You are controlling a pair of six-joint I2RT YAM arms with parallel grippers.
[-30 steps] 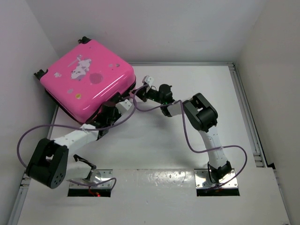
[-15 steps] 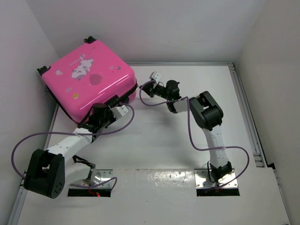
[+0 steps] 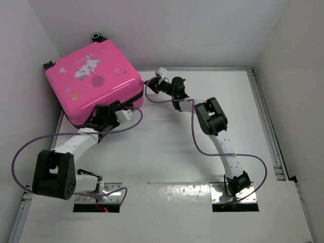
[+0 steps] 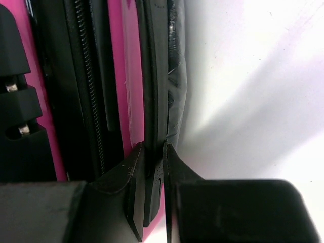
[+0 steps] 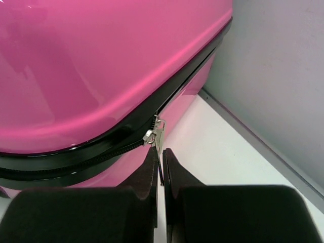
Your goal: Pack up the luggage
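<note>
Currently, the luggage (image 3: 93, 83) lies flat at the far-left corner of the tabletop (image 3: 167, 152). Right tool (image 5: 161, 167) is pinched tight on the zipper pull (image 5: 158, 132); left tool (image 4: 152, 187) clamps the side handle. Advise pulling steadily along the track, bracing firmly.

White table (image 3: 167, 152), pale enclosure walls (image 3: 177, 30) (plain, matte), metal rail (image 3: 269, 131) along right edge

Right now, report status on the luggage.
Left jaws shut on luggage side handle. Right jaws shut on zipper pull. Lid down. Nothing seen in the way.
</note>
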